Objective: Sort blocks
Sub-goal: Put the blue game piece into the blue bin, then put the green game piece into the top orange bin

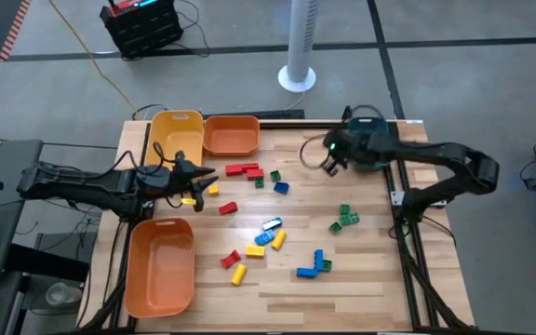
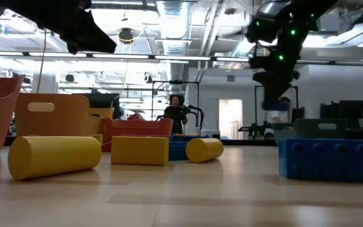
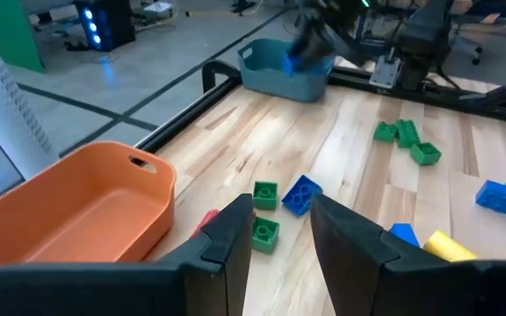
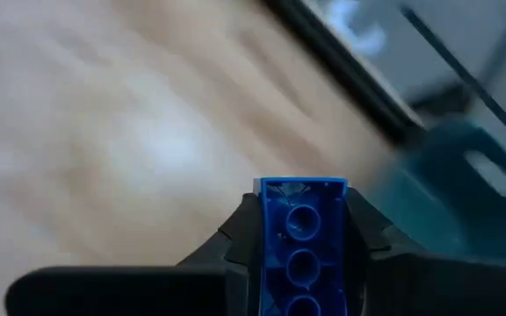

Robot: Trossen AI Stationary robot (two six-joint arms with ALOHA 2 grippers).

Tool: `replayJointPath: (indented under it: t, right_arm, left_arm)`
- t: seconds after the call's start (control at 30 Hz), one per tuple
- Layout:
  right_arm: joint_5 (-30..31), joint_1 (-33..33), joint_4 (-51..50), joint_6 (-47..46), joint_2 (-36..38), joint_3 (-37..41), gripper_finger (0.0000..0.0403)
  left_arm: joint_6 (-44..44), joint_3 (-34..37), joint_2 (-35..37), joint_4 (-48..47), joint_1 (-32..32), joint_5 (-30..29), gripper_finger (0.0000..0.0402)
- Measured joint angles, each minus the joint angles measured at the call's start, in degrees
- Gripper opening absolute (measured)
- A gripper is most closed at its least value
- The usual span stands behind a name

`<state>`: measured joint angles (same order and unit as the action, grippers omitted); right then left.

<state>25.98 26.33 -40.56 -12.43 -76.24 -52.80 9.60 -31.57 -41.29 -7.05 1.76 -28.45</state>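
Note:
Small red, yellow, green and blue bricks lie scattered on the wooden table [image 1: 370, 279]: red ones [image 1: 240, 170], a green cluster [image 1: 345, 219], a blue L-shape [image 1: 313, 265]. My right gripper [image 1: 328, 160] hovers over the table's far side beside the teal bin [image 3: 284, 70], shut on a blue brick [image 4: 301, 237]. My left gripper [image 1: 198, 173] is open near the yellow bin [image 1: 175, 130] and holds nothing. In the left wrist view its fingers [image 3: 235, 237] stand above a green brick [image 3: 264, 231] and a blue one [image 3: 301, 193]. My right gripper pinches the blue brick between its two fingers [image 4: 244, 230], one on each long side wall [image 4: 266, 219]. The brick lies along the fingers, its hollow underside with round tubes facing the wrist camera. Its free end [image 4: 301, 186] reaches past the fingertips. It is lifted clear of the table.
A small orange bin [image 1: 231, 135] stands next to the yellow one at the far edge. A larger orange bin [image 1: 161, 265] sits at the near left corner. A yellow brick [image 1: 191, 200] lies under my left arm. A person [image 2: 176, 113] stands in the room beyond.

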Motion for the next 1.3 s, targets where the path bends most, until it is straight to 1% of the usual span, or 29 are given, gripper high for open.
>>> replayJointPath:
  t: [0.07,0.2,0.3,0.37,0.43,0.53,0.63,0.7,0.83,0.93,1.0,1.1,1.23,1.3]
  right_arm:
    - [0.08,5.29,-2.53,0.02,-0.16,0.02,0.0092]
    - [-0.35,14.26,-4.03,1.4,-2.25,0.02,0.0093]
    - [-0.99,18.41,-4.04,2.35,-3.95,0.02,0.0095]
    - [-1.48,20.24,-4.39,3.34,-5.34,0.02,0.0104]
    - [-2.24,21.46,-4.52,4.25,-6.59,0.02,0.0126]
    - [-2.98,22.25,-4.93,5.48,-7.64,0.02,0.0176]
    - [-3.02,21.92,-7.14,6.29,-7.44,-0.83,0.0228]
    - [-2.97,20.65,-8.44,6.32,-6.06,-1.82,0.025]
    - [-3.45,14.92,-9.14,7.75,-2.25,-3.29,0.0262]
    - [-6.19,6.71,-9.79,8.53,1.02,-3.54,0.0264]
    - [-7.92,-0.43,-10.53,8.37,1.9,-3.56,0.0264]
    - [-8.45,-12.61,-12.52,8.41,1.93,-3.56,0.0264]
    - [-8.71,-28.07,-21.25,8.97,-0.71,-3.48,0.0264]
    - [-8.71,-34.33,-24.3,6.14,-1.97,-3.48,0.0261]
  left_arm:
    - [0.28,0.0,-0.68,0.07,0.0,0.0,0.0112]
    - [0.31,0.0,-2.06,0.65,0.0,0.0,0.0112]
    - [0.3,0.0,-2.65,1.58,0.0,-0.02,0.0112]
    - [0.3,0.0,-2.68,1.53,0.0,-0.02,0.0112]
    - [0.31,0.0,-2.65,1.6,0.0,-0.02,0.0112]
    - [0.31,0.0,-2.66,1.56,0.0,-0.02,0.0112]
    - [0.31,0.0,-2.67,1.48,0.0,-0.02,0.0112]
    - [0.31,0.0,-2.67,1.31,0.0,-0.02,0.0112]
    - [0.29,0.0,-2.67,1.31,0.0,-0.02,0.0112]
    - [0.29,0.0,-2.67,1.33,0.0,-0.02,0.0112]
    - [0.29,0.0,-2.65,1.37,0.0,-0.02,0.0112]
    - [0.31,0.0,-2.65,1.36,0.0,-0.02,0.0112]
    - [1.22,0.0,-2.65,1.38,0.0,0.62,0.0112]
    - [1.68,0.0,-2.63,1.42,0.02,1.71,0.0112]
